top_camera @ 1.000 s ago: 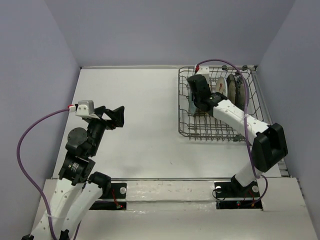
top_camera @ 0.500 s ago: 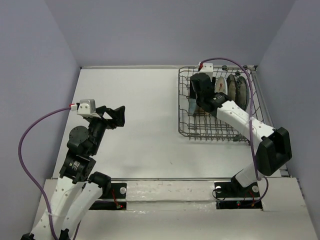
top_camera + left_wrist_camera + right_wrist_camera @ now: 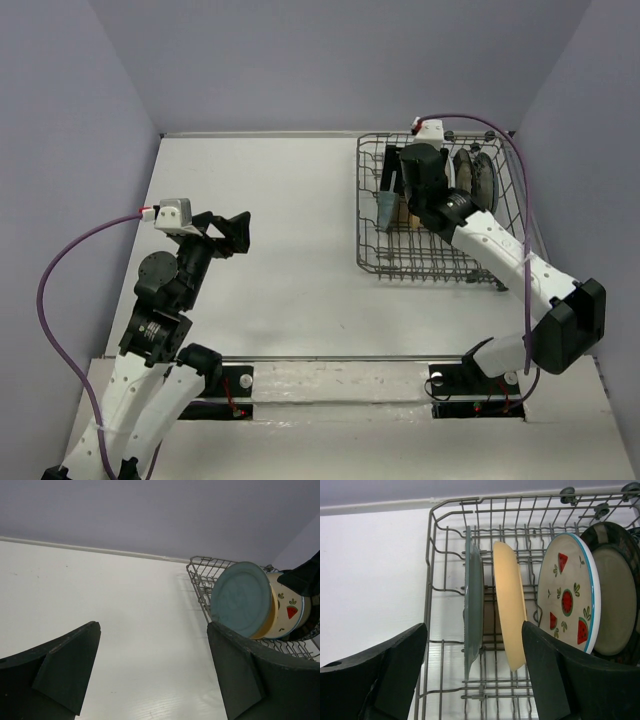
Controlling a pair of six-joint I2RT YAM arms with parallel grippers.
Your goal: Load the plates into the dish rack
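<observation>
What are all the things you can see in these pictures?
teal plate: one, teal, on edge, leftmost in the rack
yellow plate: one, yellow, on edge beside it
watermelon plate: one, white with red fruit, next right
dark plates: two, on edge, rightmost I see
rack: one, grey wire, far right
table: one, white
cables: two, purple, one per arm
left arm: one, white and black, left side, jaws open
right arm: one, white and black, over rack, jaws open

Close-set upright plates [image 3: 510, 605] block the dish rack [image 3: 400, 255] slots.
</observation>
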